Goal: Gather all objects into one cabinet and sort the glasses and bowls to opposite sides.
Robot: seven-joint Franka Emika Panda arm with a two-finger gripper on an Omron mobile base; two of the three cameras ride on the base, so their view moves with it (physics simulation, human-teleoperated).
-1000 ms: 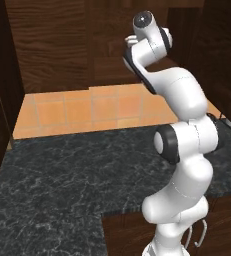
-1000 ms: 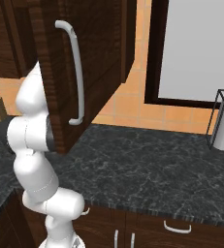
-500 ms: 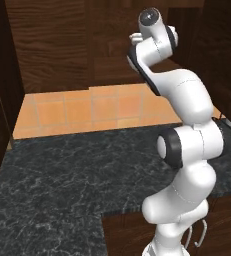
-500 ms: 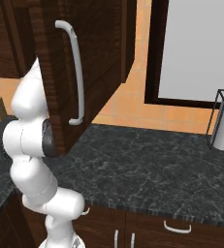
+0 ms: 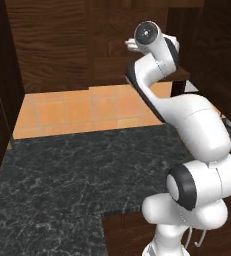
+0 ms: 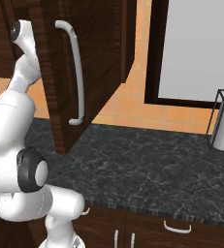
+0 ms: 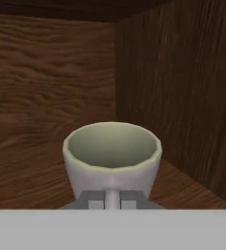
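Deep inside cabinet (image 7: pixel 183 97), hand (image 7: pixel 112 199) clamps grey-beige cup (image 7: pixel 112 151) by handle; should keep it upright, carry it gently out of this cabinet.

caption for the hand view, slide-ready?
Tool shut on the handle of the grey-beige cup, which sits on the dark wooden cabinet shelf near the corner.

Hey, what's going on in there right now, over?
Gripper shut on grey-beige cup. Cup inside dark cabinet, near right wall. Nothing in the way.

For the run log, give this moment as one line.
pincer: shut on pale grey-beige cup | place: dark wooden cabinet shelf, right corner
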